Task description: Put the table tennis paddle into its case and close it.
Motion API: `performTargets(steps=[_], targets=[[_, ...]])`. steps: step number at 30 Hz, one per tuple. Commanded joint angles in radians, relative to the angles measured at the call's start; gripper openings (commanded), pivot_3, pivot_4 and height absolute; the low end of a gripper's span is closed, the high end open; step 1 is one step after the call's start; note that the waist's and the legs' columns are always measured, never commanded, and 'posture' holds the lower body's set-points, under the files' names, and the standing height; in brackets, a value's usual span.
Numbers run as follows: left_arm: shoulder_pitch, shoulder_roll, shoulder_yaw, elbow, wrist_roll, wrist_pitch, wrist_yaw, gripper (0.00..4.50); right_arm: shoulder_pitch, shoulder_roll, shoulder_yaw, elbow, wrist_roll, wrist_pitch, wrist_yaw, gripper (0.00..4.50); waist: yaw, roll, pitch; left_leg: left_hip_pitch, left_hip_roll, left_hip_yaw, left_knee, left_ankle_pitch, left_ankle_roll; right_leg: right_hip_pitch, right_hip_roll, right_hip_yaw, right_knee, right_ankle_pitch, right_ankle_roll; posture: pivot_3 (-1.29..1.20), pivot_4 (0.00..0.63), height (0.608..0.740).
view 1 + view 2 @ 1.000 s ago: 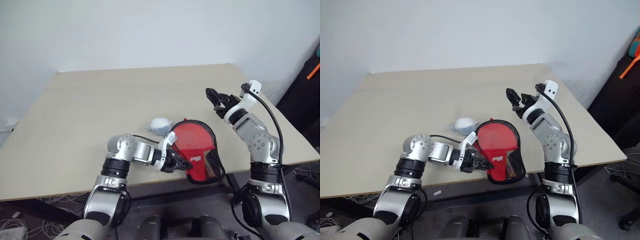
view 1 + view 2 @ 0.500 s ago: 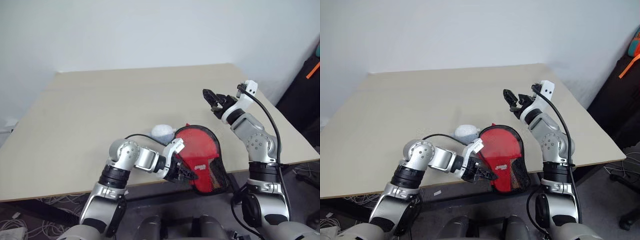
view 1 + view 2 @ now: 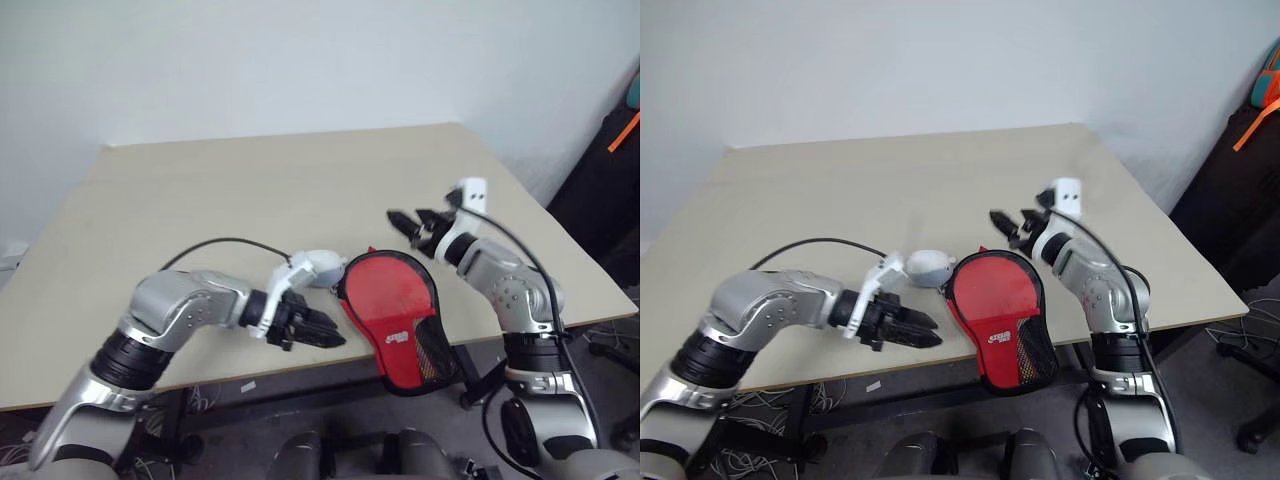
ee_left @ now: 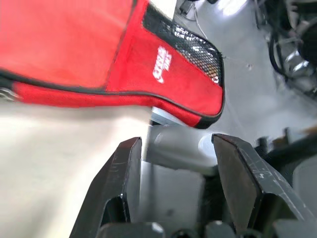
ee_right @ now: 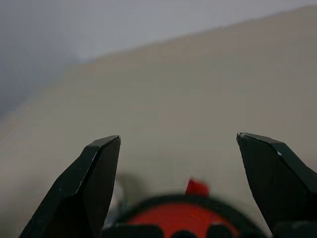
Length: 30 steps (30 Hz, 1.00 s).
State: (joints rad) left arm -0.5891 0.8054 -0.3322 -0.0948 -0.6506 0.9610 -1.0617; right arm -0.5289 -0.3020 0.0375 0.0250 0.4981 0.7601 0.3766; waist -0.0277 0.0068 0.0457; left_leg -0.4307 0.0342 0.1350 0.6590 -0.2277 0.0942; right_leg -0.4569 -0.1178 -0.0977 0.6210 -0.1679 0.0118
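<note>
The case (image 3: 392, 300), red with black trim and a mesh panel, lies at the table's front edge, its narrow end hanging over the edge. It also shows in the left wrist view as the case (image 4: 74, 44). I cannot tell the table tennis paddle apart from the case; it is hidden. My left gripper (image 3: 322, 336) hovers just left of the case, open, with nothing between its fingers (image 4: 130, 163). My right gripper (image 3: 408, 219) hangs a little above and behind the case's round end, open wide and empty.
A small grey-white object (image 3: 322, 267) lies on the beige table (image 3: 250, 180), touching the case's back left rim. A dark bag with an orange strap (image 3: 612, 180) stands beyond the table's right side. Floor and cables lie below the front edge.
My left gripper has let go of the case's narrow end, opened and drawn back to the left. The right gripper has sunk and come closer to the case.
</note>
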Motion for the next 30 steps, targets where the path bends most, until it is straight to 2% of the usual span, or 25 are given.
performTargets(steps=[1, 3, 7, 8, 14, 22, 30], targets=[[-0.12, -0.039, -0.007, 0.198, 0.165, -0.206, -0.03, 2.34, 0.003, -0.01, 0.065, 0.012, -0.065, -0.027, 0.046, 4.1, 0.006, 0.0, 0.0, 0.0, 0.0, 0.0, 0.001, 0.0, 0.0, 0.0, 0.0, 0.0, 0.0, 0.001, -0.001, 0.0, 0.0, 0.74], [-0.174, -0.089, -0.02, 0.307, 0.23, -0.271, -0.029, 2.43, 0.009, -0.001, 0.083, 0.026, -0.069, -0.025, 0.077, 4.49, 0.01, 0.0, 0.0, -0.001, 0.0, 0.0, 0.002, 0.0, 0.0, 0.0, 0.0, 0.0, 0.0, 0.001, -0.002, 0.0, 0.0, 0.74], [-0.259, -0.204, -0.037, 0.505, 0.341, -0.371, -0.023, 2.43, -0.004, 0.03, 0.105, 0.043, -0.092, -0.024, 0.093, 4.49, 0.009, -0.002, 0.0, -0.001, 0.0, 0.0, 0.002, 0.0, 0.001, 0.001, 0.0, 0.0, 0.0, 0.001, -0.002, 0.0, 0.0, 0.74], [-0.272, -0.228, -0.041, 0.545, 0.358, -0.377, -0.032, 2.72, -0.01, 0.035, 0.111, 0.062, -0.112, -0.032, 0.085, 4.5, 0.008, -0.002, 0.0, -0.001, 0.0, 0.0, 0.002, 0.0, 0.001, 0.001, 0.0, 0.0, 0.0, 0.001, -0.001, 0.0, 0.0, 0.74], [-0.329, -0.34, -0.068, 0.778, 0.461, -0.382, -0.066, 2.72, -0.017, 0.042, 0.126, 0.147, -0.185, -0.049, 0.083, 4.5, 0.005, -0.003, 0.0, -0.002, 0.0, 0.001, 0.004, 0.002, -0.002, 0.001, 0.002, 0.0, 0.0, 0.001, -0.001, 0.0, 0.0, 0.74], [-0.352, -0.403, -0.116, 1.006, 0.623, -0.466, -0.087, 2.72, 0.006, 0.053, 0.131, 0.145, -0.233, -0.059, 0.082, 4.5, 0.006, -0.003, -0.001, 0.002, 0.001, -0.004, 0.008, -0.001, 0.003, 0.008, 0.001, -0.003, 0.001, 0.001, -0.001, 0.0, 0.0, 0.74], [-0.409, -0.405, -0.054, 1.11, 0.68, -0.524, -0.042, 2.72, 0.02, 0.052, 0.124, 0.146, -0.258, -0.061, 0.089, 4.5, 0.005, -0.003, -0.002, 0.003, 0.001, -0.006, 0.008, -0.001, 0.003, 0.01, 0.0, -0.006, 0.0, 0.001, -0.001, 0.0, 0.0, 0.74]])
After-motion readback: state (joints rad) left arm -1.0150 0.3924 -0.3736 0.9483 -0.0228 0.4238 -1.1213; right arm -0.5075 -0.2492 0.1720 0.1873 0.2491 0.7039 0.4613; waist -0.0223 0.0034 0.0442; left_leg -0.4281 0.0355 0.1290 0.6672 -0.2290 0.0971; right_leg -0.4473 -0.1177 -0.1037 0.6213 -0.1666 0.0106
